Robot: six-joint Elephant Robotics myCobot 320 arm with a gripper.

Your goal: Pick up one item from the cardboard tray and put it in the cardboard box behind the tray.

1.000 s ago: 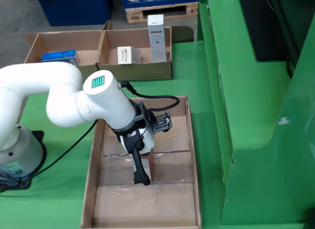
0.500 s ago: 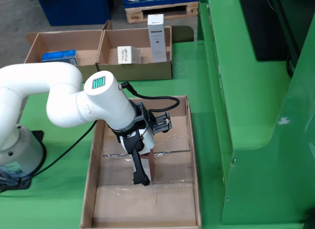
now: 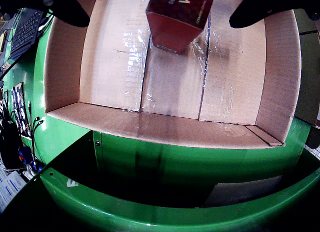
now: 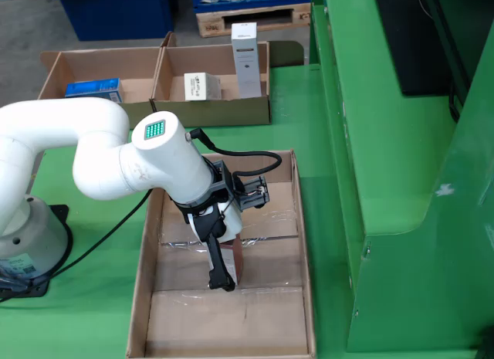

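We see the tray (image 4: 151,297) holding one dark red box (image 3: 179,17) — the gripper (image 4: 228,276) jaws open either side of it; the rear cardboard box (image 4: 212,112) holds two white cartons (image 4: 245,50).

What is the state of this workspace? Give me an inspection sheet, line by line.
Surface: green table, bare around the tray.
Job's things: cardboard tray holds one red box, standing on the taped floor. Cardboard box behind it holds a tall white carton and a small white carton; the neighbouring box holds a blue carton.
Clutter: nothing seen.
Grippers: gripper reaches down into the tray, fingers either side of the red box; contact cannot be told.
Cables: black cable loops over the wrist; another trails to the base.
Surroundings: green machine housing, wooden pallet, keyboard.
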